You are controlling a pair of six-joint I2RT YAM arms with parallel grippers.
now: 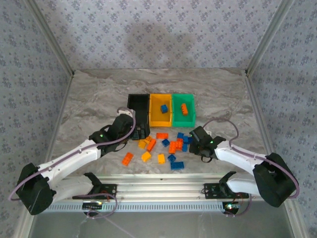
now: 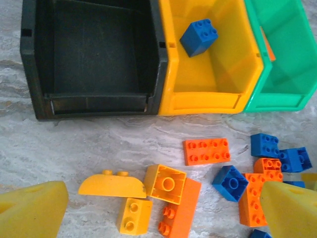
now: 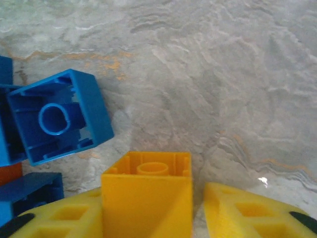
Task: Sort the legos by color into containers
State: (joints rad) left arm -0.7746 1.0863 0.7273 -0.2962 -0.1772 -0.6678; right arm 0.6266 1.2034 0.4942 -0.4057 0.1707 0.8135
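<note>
- Yellow-orange bin (image 1: 158,119) = ref pt, sits mid-row on the marble table (image 1: 99,99).
- Black bin (image 1: 137,101) touches its left wall; green bin (image 1: 183,119) touches its right wall.
- Inside the yellow-orange bin: 1 blue brick (image 1: 164,108), studs up, toward the back.
- Inside the green bin, i.e. one bin right of ref: 1 orange brick (image 1: 184,109).
- Loose legos (image 1: 173,147) (yellow, orange, blue mixed) lie scattered on the table on the near side of the yellow-orange bin, apart from its front wall.
- L gripper (image 2: 161,186): near side of the yellow-orange bin and a bit left, about at the black bin's front corner. Fingers (image 2: 34,210) spread wide, nothing btwn them held. Below it, near-left of the ref bin: yellow curved piece (image 2: 111,184) and yellow + orange bricks.
- R gripper (image 3: 153,210): near side of the yellow-orange bin and off to the right, at the pile's right edge.
- Yellow brick (image 3: 147,191) sits btwn R gripper's pads, hollow underside facing fwd. One pad is against it; a thin sliver of table shows by the other, so can't tell if it is gripped.
</note>
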